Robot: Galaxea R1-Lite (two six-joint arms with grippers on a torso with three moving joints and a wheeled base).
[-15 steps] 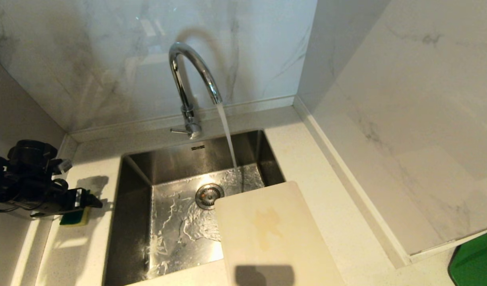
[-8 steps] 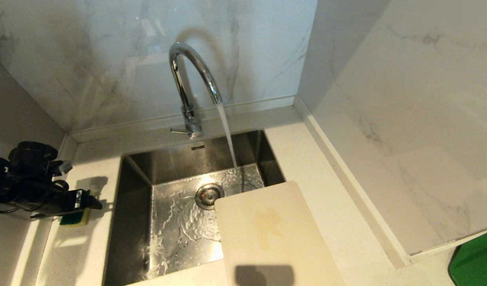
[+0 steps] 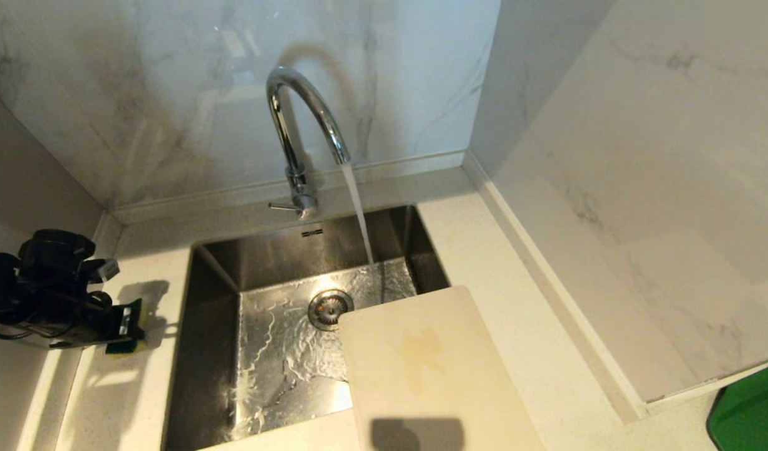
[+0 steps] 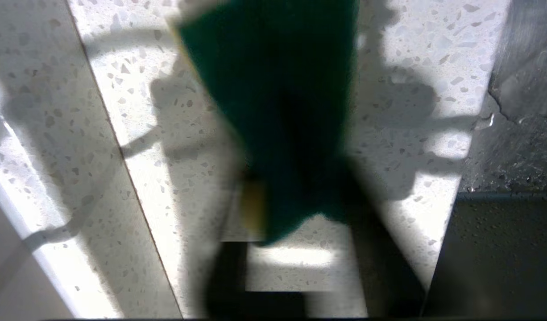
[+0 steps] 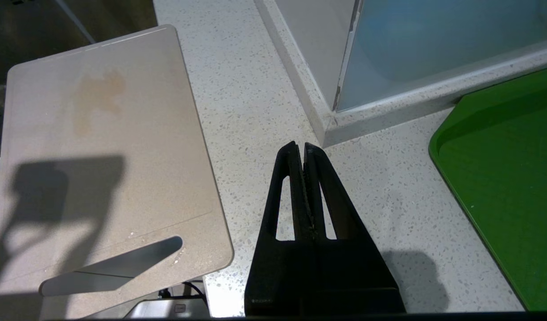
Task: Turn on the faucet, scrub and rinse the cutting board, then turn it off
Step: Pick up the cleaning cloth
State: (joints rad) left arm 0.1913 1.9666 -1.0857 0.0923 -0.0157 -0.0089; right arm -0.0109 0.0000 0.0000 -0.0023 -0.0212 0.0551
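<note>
L gripper (image 3: 130, 322) sits at the far-left edge of the scene, over the counter (image 3: 140, 388) left of the sink (image 3: 215, 351). Its fingers are clamped on a green-and-yellow sponge (image 3: 128, 329); in the left wrist view the sponge (image 4: 278, 111) fills the space between the fingers, green face toward the cam, yellow layer showing at one edge, w/ speckled counter (image 4: 144, 133) underneath. Whether the sponge touches the counter or hangs just above it can't be told.

R gripper (image 5: 304, 149) is parked well above the counter on the right side, fingers pressed together w/ nothing between them, pointing out over bare counter between the cutting board (image 5: 104, 156) and a green tray (image 5: 505, 169).

Sink: steel basin, wet floor w/ water spreading round the drain (image 3: 329, 308). Faucet (image 3: 296, 125) stands at the far rim, lever (image 3: 282, 206) sticking out left at its base; a stream of water (image 3: 359, 213) falls from the spout into the far-right part of the basin.

Cutting board (image 3: 421, 369) lies flat across the near-right corner of the sink, partly over the basin, partly on the counter. Yellowish stain mid-board; slot handle at the near end, seen in the right wrist view. The stream lands beyond the board's far edge, not on it.
</note>
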